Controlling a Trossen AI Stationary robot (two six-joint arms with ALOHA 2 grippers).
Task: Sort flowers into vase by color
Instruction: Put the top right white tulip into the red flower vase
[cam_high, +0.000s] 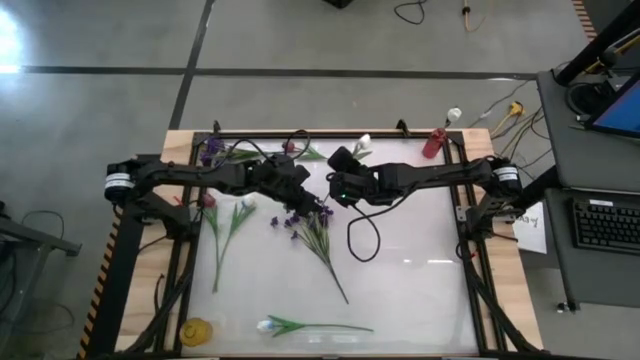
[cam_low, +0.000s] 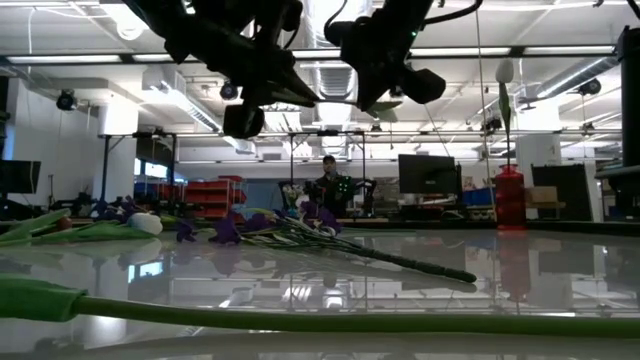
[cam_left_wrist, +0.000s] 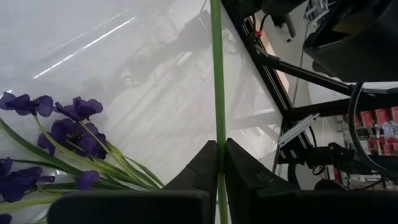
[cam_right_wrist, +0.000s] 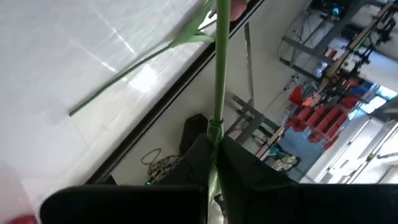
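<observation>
A thin green flower stem (cam_left_wrist: 216, 74) (cam_right_wrist: 217, 74) is held up over the middle of the table. My left gripper (cam_high: 305, 192) (cam_left_wrist: 219, 155) and my right gripper (cam_high: 335, 187) (cam_right_wrist: 214, 149) are both shut on it, close together. I cannot tell which blossom it bears. A purple spray (cam_high: 310, 225) (cam_left_wrist: 68, 130) lies flat on the table just below them. A white tulip (cam_high: 268, 325) lies along the near edge. White (cam_high: 246, 203) and pink-red (cam_high: 208, 200) buds lie at the left. A red vase (cam_high: 435, 142) (cam_low: 510, 195) at the far right holds a white bud (cam_low: 504, 72). My left gripper pinches the bare stem (cam_left_wrist: 217, 134) between its two fingers. The stem runs on past the fingertips and is lifted clear of the table. My right gripper pinches the stem just below a small knot (cam_right_wrist: 215, 127) between its two fingers. The stem is bare farther along and is clear of the table.
More purple flowers (cam_high: 210, 152) and a red bud (cam_high: 362, 145) lie near the far edge. A yellow container (cam_high: 197, 330) sits at the near left corner. A black frame (cam_high: 470, 250) runs around the white table top. A person (cam_low: 327, 185) stands far behind the table.
</observation>
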